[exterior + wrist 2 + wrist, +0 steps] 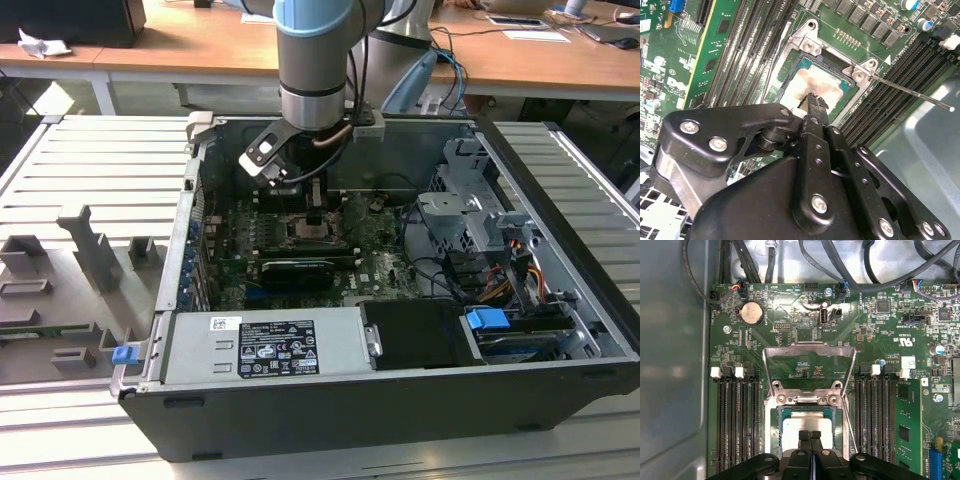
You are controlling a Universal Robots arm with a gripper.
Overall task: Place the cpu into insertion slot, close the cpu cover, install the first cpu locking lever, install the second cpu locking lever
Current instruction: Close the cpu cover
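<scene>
Closest to the wrist cameras, the gripper [810,435] is hanging low over the socket with its two black fingers [804,437] pressed together, clenched on nothing. In the second wrist view the joined tips of the gripper [812,98] are pointing down at the cpu [826,82]. Whether they are touching its face I cannot tell.

In the first wrist view, the cpu [807,421] is lying flat inside the insertion slot [771,434], its pale metal face turned up and smeared with a darker patch. The cpu cover [810,351] is standing open, swung back on its hinge at the slot's far edge, and green motherboard [890,342] is showing through its square window. One locking lever [912,93] is sticking out unlatched as a thin metal rod, reaching away from a corner of the slot over the memory slots [890,75]. Long black memory slots [735,420] are flanking the insertion slot on both sides, and a coin battery [751,314] is sitting on the board beyond the cover.

In the exterior view the arm [315,70] is reaching straight down into the open computer case [400,410], placing the gripper [314,215] near the case's far wall. A grey power supply [265,345] is lying along the near side, towards the exterior view's left.
</scene>
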